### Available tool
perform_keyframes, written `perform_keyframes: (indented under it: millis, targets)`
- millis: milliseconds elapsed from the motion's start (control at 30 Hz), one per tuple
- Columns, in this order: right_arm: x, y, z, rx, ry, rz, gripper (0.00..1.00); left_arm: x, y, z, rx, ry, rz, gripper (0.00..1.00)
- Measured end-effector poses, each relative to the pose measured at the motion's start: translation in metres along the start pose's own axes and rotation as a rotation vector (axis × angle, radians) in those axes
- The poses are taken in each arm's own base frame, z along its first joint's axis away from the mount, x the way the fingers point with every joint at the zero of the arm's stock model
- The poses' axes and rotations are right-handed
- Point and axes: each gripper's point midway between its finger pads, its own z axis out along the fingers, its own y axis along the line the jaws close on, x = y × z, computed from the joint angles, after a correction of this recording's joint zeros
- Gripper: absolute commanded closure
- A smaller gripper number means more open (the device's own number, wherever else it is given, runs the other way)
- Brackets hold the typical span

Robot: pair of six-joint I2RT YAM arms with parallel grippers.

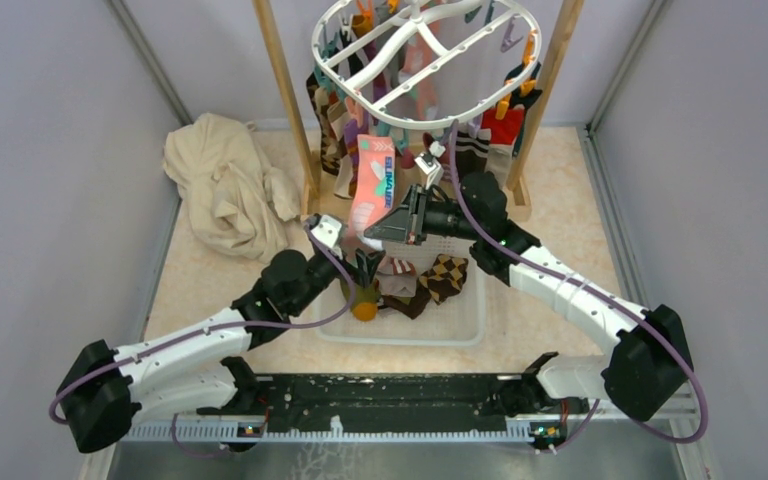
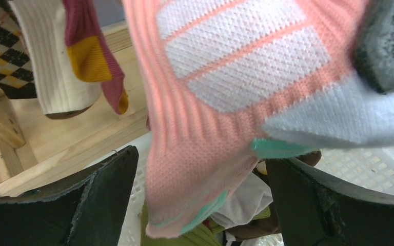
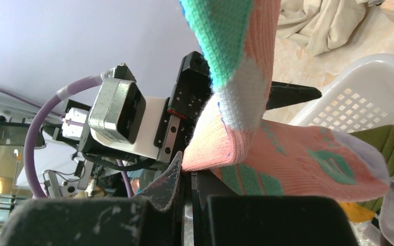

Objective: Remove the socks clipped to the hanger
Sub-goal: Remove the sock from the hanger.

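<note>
The white oval hanger [image 1: 425,60] hangs at the top centre, with several socks [image 1: 335,130] dangling from its clips. A pink sock [image 1: 372,185] with teal and white marks hangs down from its front rim. My right gripper [image 1: 375,235] is shut on that sock's lower part, pinching a fold of the pink sock [image 3: 236,148] at its fingertips [image 3: 187,164]. Just below it, over the basket, my left gripper [image 1: 365,265] is open. The toe of the pink sock [image 2: 200,169] hangs between its fingers [image 2: 97,205] without being squeezed.
A white mesh basket [image 1: 460,320] under both grippers holds loose socks, among them a brown argyle one [image 1: 445,275]. Wooden frame posts [image 1: 285,100] stand on either side of the hanger. A beige cloth [image 1: 225,185] lies heaped at the left.
</note>
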Motion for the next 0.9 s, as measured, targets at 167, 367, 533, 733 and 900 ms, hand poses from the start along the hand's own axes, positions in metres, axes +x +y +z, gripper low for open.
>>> perform_keyframes:
  millis: [167,367,533,733,900]
  targets:
    - [-0.001,0.007,0.0,-0.03,0.001,0.001,1.0,0.002,-0.01,0.004,0.054,0.0,0.002,0.11]
    - [-0.003,0.013,0.0,-0.058,-0.004,-0.005,1.0,0.014,-0.017,0.009,0.087,0.038,0.007,0.59]
    - [-0.004,0.015,0.0,-0.067,-0.007,-0.008,1.0,0.008,-0.023,0.014,0.105,0.047,0.002,0.83]
    - [-0.005,0.008,0.0,-0.039,-0.013,-0.024,0.68,0.004,-0.024,0.017,0.102,0.076,-0.004,1.0]
    - [0.0,-0.026,-0.006,0.105,-0.009,-0.06,0.47,0.014,-0.011,0.017,0.016,0.139,-0.013,1.0]
